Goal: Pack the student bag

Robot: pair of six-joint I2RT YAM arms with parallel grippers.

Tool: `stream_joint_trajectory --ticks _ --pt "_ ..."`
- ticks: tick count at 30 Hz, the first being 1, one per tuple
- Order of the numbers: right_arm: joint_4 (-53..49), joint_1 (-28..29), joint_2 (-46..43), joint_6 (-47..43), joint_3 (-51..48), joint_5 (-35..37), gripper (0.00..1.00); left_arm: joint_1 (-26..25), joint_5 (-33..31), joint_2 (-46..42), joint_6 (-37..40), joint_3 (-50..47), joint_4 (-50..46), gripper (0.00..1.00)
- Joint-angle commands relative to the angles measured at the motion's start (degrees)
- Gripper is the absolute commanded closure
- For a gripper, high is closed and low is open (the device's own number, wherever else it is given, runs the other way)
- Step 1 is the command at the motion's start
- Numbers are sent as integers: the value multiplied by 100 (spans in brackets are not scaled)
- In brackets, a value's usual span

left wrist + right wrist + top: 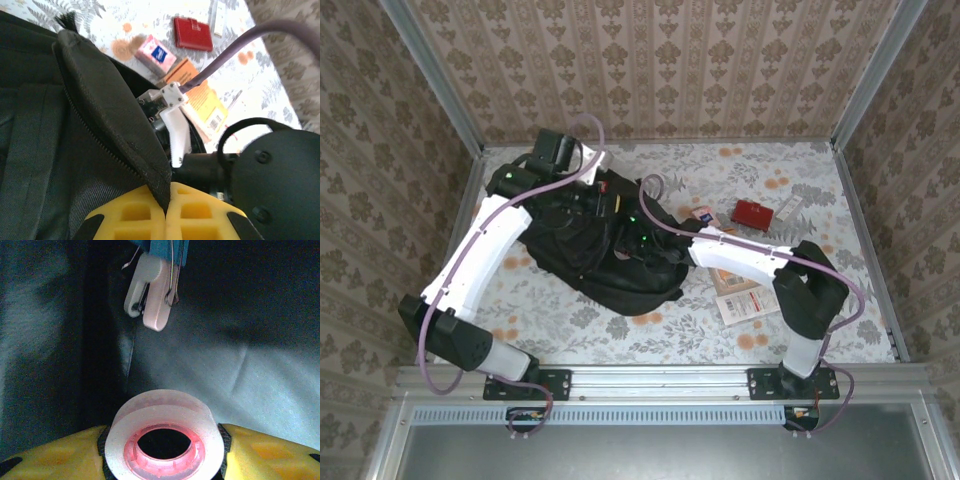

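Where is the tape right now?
In the right wrist view, the tape sits between the right gripper's yellow fingers, inside the dark bag, with a white clip beyond it.

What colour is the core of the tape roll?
Pink; the tape roll core shows best in the right wrist view.

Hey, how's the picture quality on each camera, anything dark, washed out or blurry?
Top external: evenly lit and sharp, student bag reads as flat black. Left wrist: bright table looks washed out. Right wrist: dim, grainy bag interior; tape roll glows pink, slightly soft.
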Motion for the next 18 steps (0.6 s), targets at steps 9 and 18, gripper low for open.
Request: stream_joint_trajectory --ticks 9,18 --pt "1580 -238 948 734 730 -671 8 544 855 -100 -751 426 962 100" --pt "1149 -292 288 -517 606 -850 7 709 1075 -109 -727 224 995 100"
